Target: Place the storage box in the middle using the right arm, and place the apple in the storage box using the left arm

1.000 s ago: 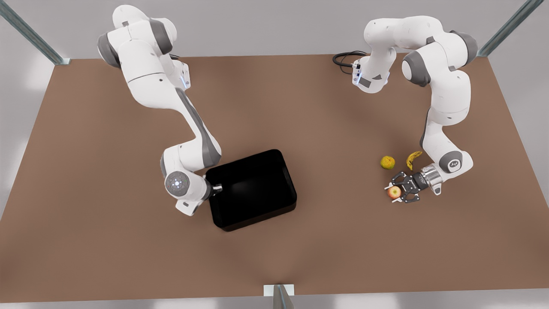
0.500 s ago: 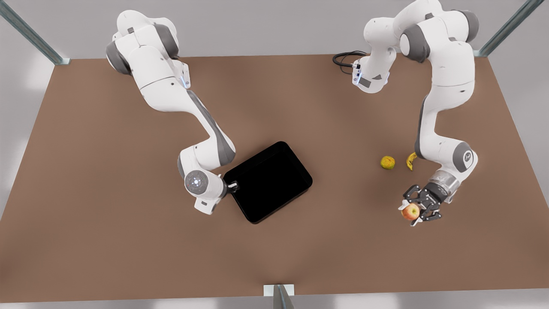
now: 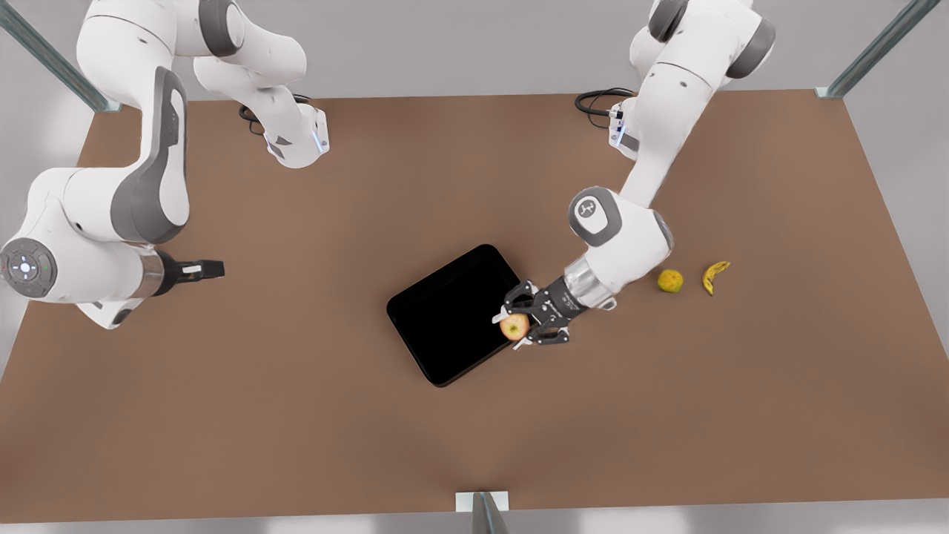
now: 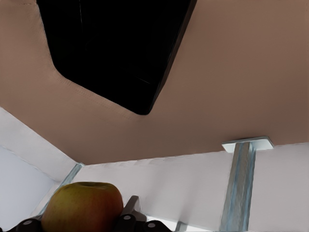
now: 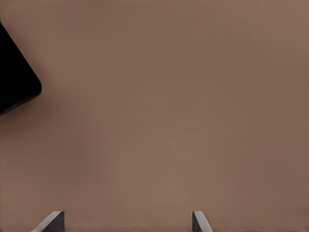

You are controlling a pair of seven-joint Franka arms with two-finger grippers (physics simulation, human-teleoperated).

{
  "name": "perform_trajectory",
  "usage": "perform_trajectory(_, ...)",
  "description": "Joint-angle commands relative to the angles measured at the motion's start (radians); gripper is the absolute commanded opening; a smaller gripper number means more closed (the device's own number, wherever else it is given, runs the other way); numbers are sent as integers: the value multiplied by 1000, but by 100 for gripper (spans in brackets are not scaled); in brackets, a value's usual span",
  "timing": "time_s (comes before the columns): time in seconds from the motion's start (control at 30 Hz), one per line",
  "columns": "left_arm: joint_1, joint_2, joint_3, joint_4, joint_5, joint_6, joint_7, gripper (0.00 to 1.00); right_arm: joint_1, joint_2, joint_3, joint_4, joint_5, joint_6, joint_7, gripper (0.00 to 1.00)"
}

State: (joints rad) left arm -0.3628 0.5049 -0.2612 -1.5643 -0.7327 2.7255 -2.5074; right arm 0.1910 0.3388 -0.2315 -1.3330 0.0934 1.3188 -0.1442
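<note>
The red-yellow apple [image 3: 514, 326] is gripped by the left pincer [image 3: 521, 324] over the black storage box [image 3: 445, 319] edge, mid-frame; the right pincer [image 3: 215, 269] is held open, far left.

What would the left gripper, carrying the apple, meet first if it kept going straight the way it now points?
Most likely the storage box: the left gripper, shut on the apple, points across it from its edge. Its height above the box is unclear.

Red-yellow apple [image 3: 514, 326] over black storage box's [image 3: 445, 315] edge.
</note>
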Motion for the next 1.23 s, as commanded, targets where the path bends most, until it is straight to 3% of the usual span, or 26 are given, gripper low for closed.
perform_trajectory(0.0,4,9,-19,18,268,-30,13,23,-1,2,0,0,0,2,0,100)
perform_trajectory(0.13,-28,35,-87,70,573,-44,-365,25,1,14,1,0,3,10,0,100)
perform_trajectory(0.17,-28,40,-95,82,601,-55,-392,67,1,14,1,0,3,11,0,100)
perform_trajectory(0.2,-31,44,-125,89,610,-73,-410,91,1,16,1,0,3,11,0,100)
perform_trajectory(0.23,-36,55,-156,127,642,-98,-448,100,1,16,1,0,9,13,0,100)
perform_trajectory(0.43,-35,72,-162,136,697,-119,-468,100,1,17,1,0,9,17,-2,100)
perform_trajectory(0.5,-25,63,-152,181,711,-222,-432,100,1,17,1,0,9,17,-2,100)
perform_trajectory(0.53,-15,6,-133,170,705,-286,-303,100,1,17,1,0,9,17,-2,100)
perform_trajectory(0.63,-4,-129,59,106,700,-509,-56,100,1,3,1,0,8,22,-5,100)
perform_trajectory(0.7,48,-189,125,41,696,-562,355,100,-7,-66,1,-5,2,23,-11,100)
perform_trajectory(0.77,117,-267,206,-52,627,-647,994,100,-27,-167,1,-153,0,125,-14,100)
perform_trajectory(0.9,292,-402,304,-31,601,-1036,2389,100,-25,-167,1,-159,-15,135,-14,100)
perform_trajectory(0.93,297,-445,329,0,671,-1208,2595,100,-25,-167,1,-161,-15,138,-14,100)
perform_trajectory(0.97,297,-465,300,3,720,-1234,2592,100,-25,-167,1,-161,-15,138,-14,100)
perform_trajectory(1.0,295,-434,280,55,724,-1250,2580,100,-25,-165,1,-160,-15,138,-14,100)
perform_trajectory(1.03,295,-338,255,214,716,-1339,2570,100,-25,-164,1,-160,-15,138,-15,100)
perform_trajectory(1.1,289,-224,257,329,725,-1323,2540,100,-25,-162,0,-160,-15,137,-34,100)
perform_trajectory(1.2,283,-223,249,329,727,-1322,2521,100,-24,-161,0,-160,-15,135,-34,100)
